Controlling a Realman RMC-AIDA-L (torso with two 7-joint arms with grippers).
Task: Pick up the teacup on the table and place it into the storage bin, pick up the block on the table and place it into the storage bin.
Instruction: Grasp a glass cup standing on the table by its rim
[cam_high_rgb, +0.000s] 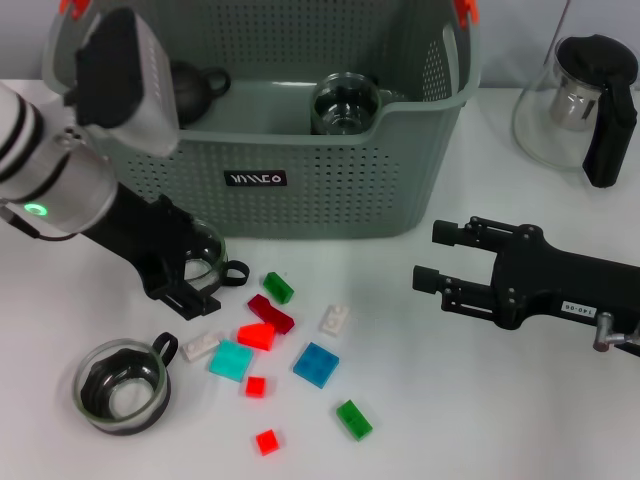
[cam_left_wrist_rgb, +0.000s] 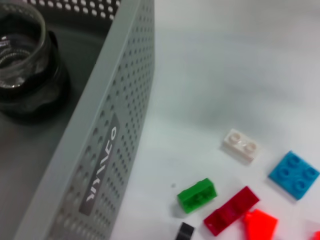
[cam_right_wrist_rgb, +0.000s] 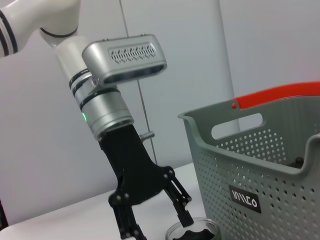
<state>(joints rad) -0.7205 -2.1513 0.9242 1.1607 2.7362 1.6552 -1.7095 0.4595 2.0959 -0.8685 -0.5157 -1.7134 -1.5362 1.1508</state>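
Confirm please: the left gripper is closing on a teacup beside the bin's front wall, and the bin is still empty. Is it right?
Not quite. The storage bin is not empty: the head view shows a glass teacup and a dark pot inside it. The rest stands: the left gripper is at a teacup by the bin's front wall.

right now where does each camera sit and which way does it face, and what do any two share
Head view: on the head, looking down at the white table, grey-green perforated storage bin and scattered blocks; both arms show.
Left wrist view: on the left arm, looking along the bin's front wall at the small green block; no fingers show.
Right wrist view: on the right arm, facing the left gripper over a glass teacup.
All three share the bin.
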